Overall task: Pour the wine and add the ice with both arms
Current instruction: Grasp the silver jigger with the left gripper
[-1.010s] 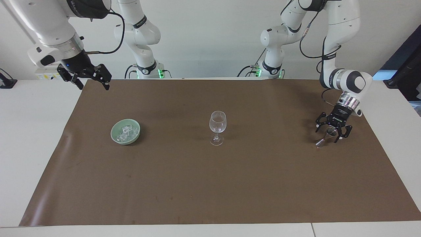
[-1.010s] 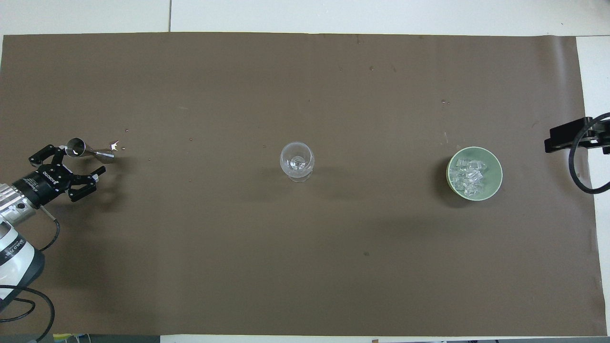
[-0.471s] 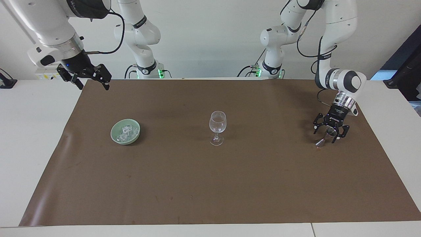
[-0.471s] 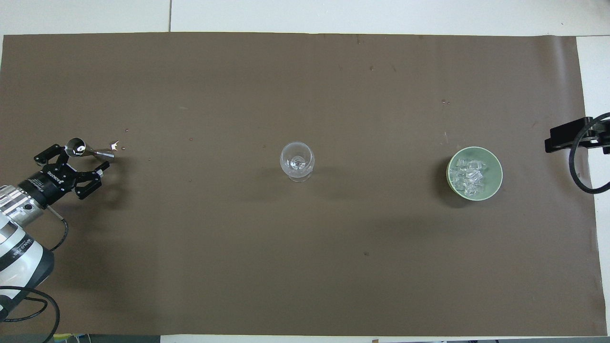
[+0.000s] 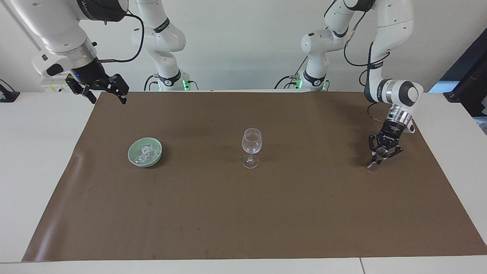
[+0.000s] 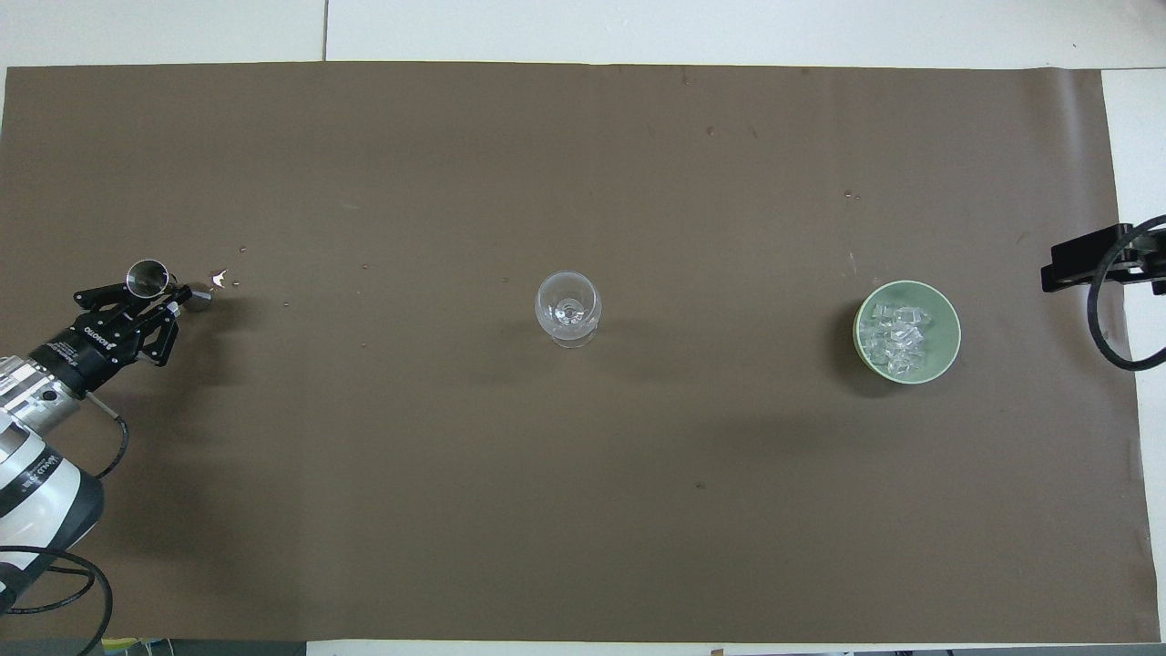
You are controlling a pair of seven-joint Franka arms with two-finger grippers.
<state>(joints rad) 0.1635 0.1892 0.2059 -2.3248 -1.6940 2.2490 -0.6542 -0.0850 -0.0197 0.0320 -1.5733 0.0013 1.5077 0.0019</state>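
A small silver double-cone measuring cup [image 5: 377, 159] [image 6: 146, 275] stands on the brown mat at the left arm's end. My left gripper [image 5: 382, 153] [image 6: 167, 297] is shut on it around its narrow middle. An empty clear wine glass [image 5: 252, 146] [image 6: 567, 308] stands upright at the mat's middle. The ice [image 5: 146, 152] [image 6: 894, 337], several clear cubes, lies in a pale green bowl [image 5: 132, 158] [image 6: 953, 314] toward the right arm's end. My right gripper [image 5: 108, 99] [image 6: 1084, 262] waits open and raised over the middle of the mat's edge at that arm's end. No wine shows.
The brown mat [image 5: 243, 213] [image 6: 583, 501] covers most of the white table. A few small drops and specks [image 6: 228, 278] lie on it beside the measuring cup.
My left gripper has closed from wide open onto the measuring cup and shifted slightly toward it. The right arm, the glass and the bowl have not moved.
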